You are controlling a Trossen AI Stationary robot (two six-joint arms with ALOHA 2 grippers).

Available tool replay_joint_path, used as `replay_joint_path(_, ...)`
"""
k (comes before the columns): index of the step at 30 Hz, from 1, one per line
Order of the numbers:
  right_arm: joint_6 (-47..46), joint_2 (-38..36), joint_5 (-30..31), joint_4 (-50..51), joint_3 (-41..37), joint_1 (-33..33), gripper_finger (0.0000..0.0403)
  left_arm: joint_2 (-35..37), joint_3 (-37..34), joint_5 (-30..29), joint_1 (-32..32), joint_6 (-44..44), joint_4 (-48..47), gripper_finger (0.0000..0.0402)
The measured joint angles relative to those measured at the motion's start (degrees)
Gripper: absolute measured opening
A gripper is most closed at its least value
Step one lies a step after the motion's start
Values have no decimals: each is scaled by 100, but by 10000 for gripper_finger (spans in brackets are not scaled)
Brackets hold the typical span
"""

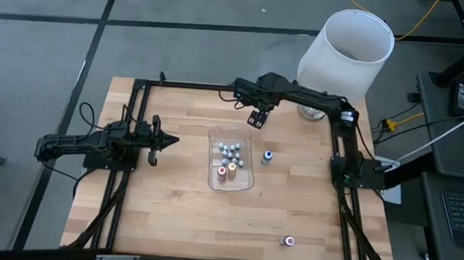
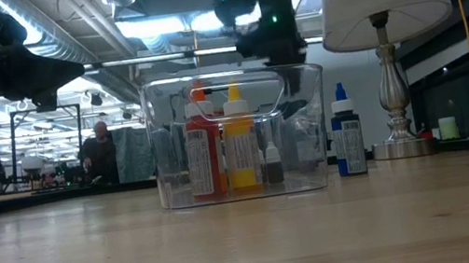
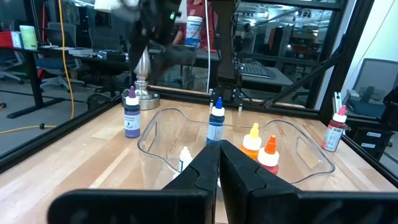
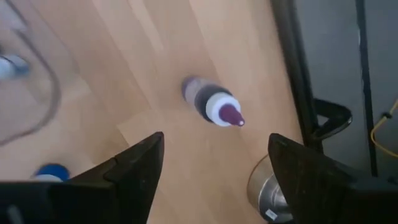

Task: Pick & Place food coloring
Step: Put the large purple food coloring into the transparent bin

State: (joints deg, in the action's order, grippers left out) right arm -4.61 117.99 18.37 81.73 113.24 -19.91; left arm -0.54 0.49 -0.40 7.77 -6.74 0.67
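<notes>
Right gripper (image 4: 214, 168) hangs jaws spread over the purple bottle (image 4: 213, 104) standing on the surface by the lamp (image 1: 346, 52), so I'd centre before dropping; left gripper (image 1: 166, 140) waits, jaws pressed together.

tiny bottles (image 1: 229, 151) in the tray (image 1: 249, 181) too small to count, purple bottle (image 4: 212, 104) blurry, lamp base (image 4: 270, 190) cut off

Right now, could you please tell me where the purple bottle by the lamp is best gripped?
The purple bottle stands upright, so probably grip its body below the white collar, coming down from above; the open right end effector hangs almost over it.
</notes>
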Motion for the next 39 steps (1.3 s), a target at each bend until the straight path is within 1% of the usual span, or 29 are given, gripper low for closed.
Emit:
replay_joint_path(6,14,146,7,12,-196,-210,288,0,0,0,-2,0,0,6)
replay_joint_path(21,27,171,-40,-252,-200,-462,288,0,0,0,0,0,0,12)
replay_joint_path(25,40,192,-191,-293,-203,-491,299,0,0,0,0,0,0,11)
replay_joint_path(31,47,496,-196,-284,-203,-491,322,1,0,1,0,0,0,12)
replay_joint_path(39,62,916,-160,-267,-209,-491,326,0,0,0,0,0,0,10)
